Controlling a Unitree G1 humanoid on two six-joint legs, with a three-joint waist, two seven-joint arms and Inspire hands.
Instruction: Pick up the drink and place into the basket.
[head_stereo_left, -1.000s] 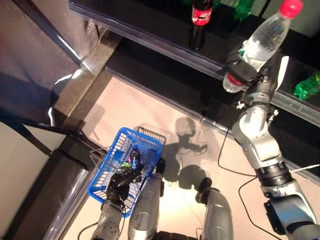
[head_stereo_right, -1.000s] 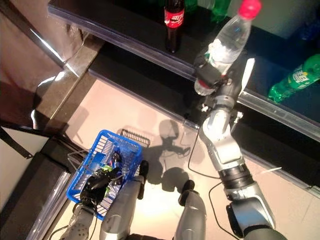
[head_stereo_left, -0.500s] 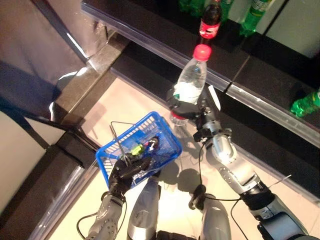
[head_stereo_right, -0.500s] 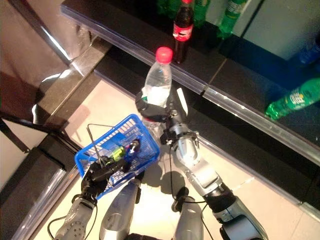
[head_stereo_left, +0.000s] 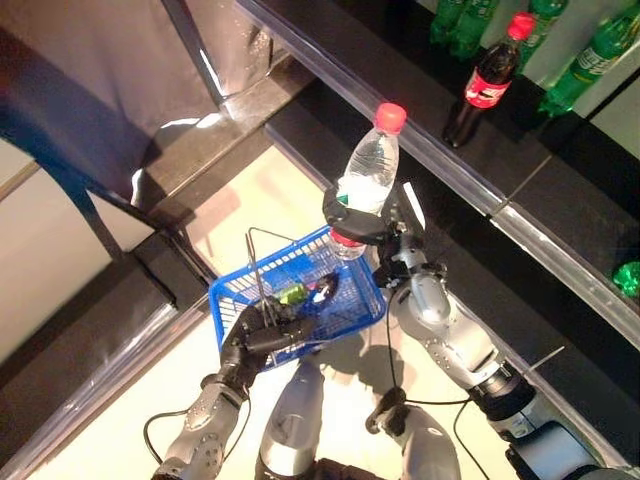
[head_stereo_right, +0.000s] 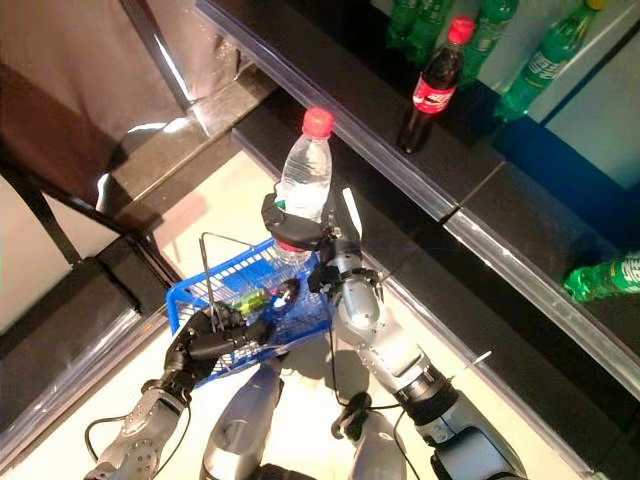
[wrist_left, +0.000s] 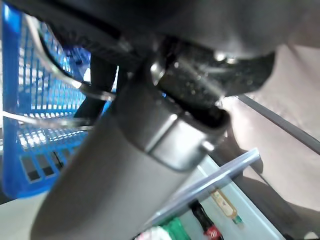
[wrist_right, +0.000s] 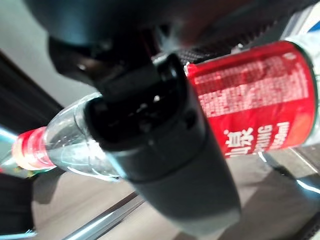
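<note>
Clear plastic water bottle (head_stereo_left: 366, 185) with a red cap and a red label stands nearly upright in the middle of the frame, held in the air just above the far edge of the blue plastic basket (head_stereo_left: 352, 290). The right hand (head_stereo_left: 352, 214) grasps this bottle around its lower part, with dark fingers curled over the label. The basket is below and left of the bottle, and it already holds some small items, one green and one dark. The left hand (head_stereo_left: 262, 335) is clenched on the thin wire handle (head_stereo_left: 256, 272) at the near side of the basket. In the upper right of the frame, a dark cola bottle (head_stereo_left: 482, 84) stands on the black shelf (head_stereo_left: 395, 85), near several green bottles (head_stereo_left: 462, 18).
</note>
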